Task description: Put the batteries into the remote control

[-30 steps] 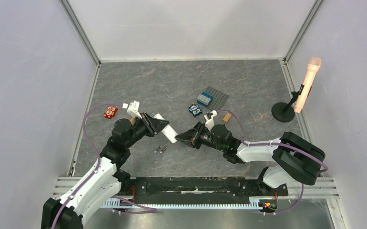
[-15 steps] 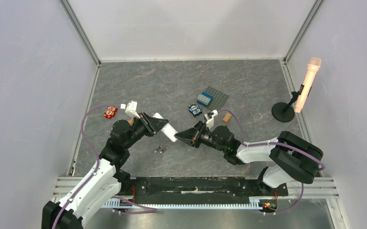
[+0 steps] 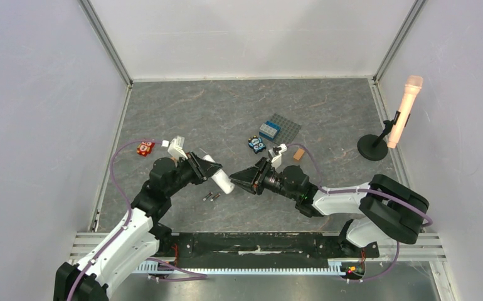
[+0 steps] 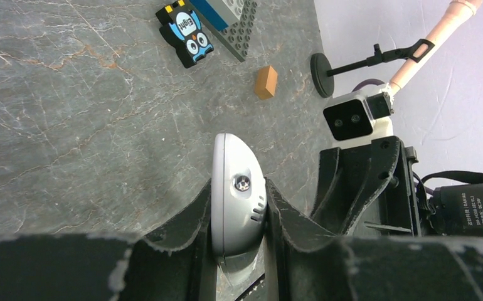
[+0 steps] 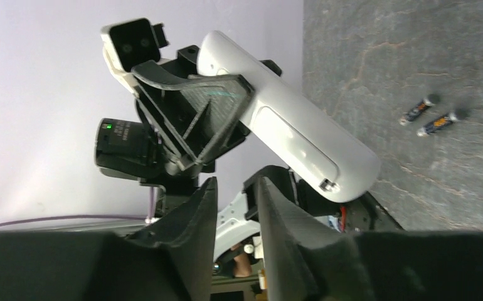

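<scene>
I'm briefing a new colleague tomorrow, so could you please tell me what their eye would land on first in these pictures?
First, the white remote control, clamped in the left tool and held above the table mid-scene, with the right tool close to its free end. Next, the two batteries lying loose on the table nearby, and the pink microphone on its black stand at the far right.

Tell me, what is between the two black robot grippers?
The slim white plastic remote control, clamped in the left gripper, with its free end pointing at the open right gripper. The top view shows it best.
</scene>
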